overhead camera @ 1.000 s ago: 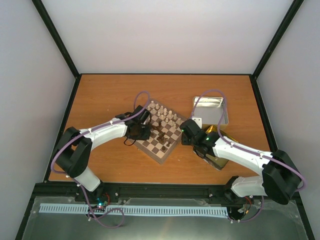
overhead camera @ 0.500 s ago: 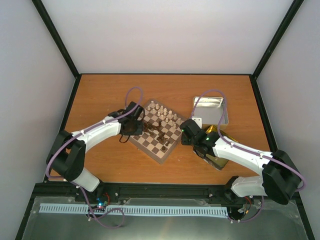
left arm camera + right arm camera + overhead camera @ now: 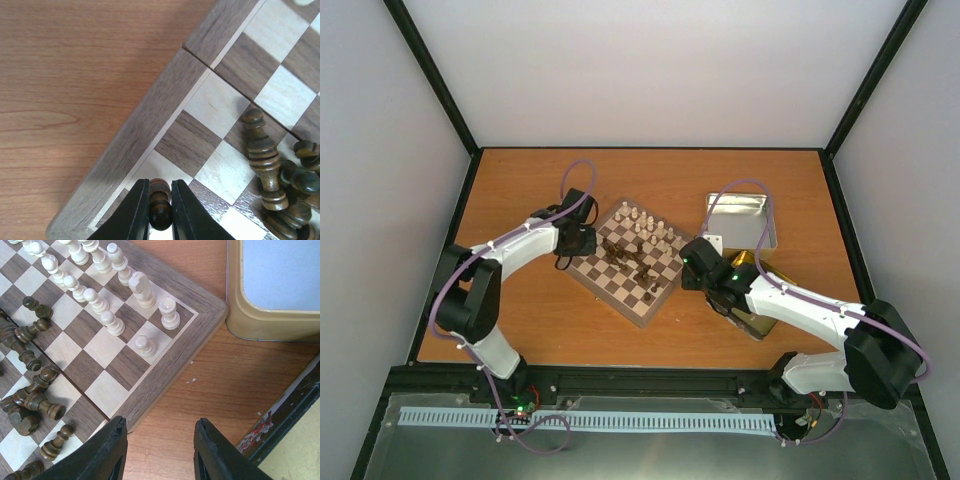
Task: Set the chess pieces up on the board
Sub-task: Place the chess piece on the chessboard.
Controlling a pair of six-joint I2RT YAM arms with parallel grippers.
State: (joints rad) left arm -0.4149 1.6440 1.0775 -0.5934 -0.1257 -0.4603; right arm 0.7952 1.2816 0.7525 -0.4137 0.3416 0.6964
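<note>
The small wooden board [image 3: 632,265] lies turned like a diamond mid-table. Dark brown chess pieces [image 3: 638,262] lie jumbled near its middle; in the left wrist view a heap of them [image 3: 280,175] lies at the right, and in the right wrist view more of them [image 3: 30,400] lie toppled at the left. My left gripper [image 3: 160,207] is shut on one dark pawn [image 3: 160,210], held over a light square by the board's left rim [image 3: 145,125]. My right gripper [image 3: 159,445] hangs open over bare table just off the board's right rim [image 3: 170,360], holding nothing.
Cream chessmen [image 3: 100,295] stand in rows along the board's far right side. An open metal tin [image 3: 742,222] lies right of the board, its rim [image 3: 260,325] close to the board's corner. A second tin [image 3: 760,300] lies under my right arm.
My left gripper has swung from the board's near-left side up to its left corner, carrying the dark pawn. The right arm has not moved.
</note>
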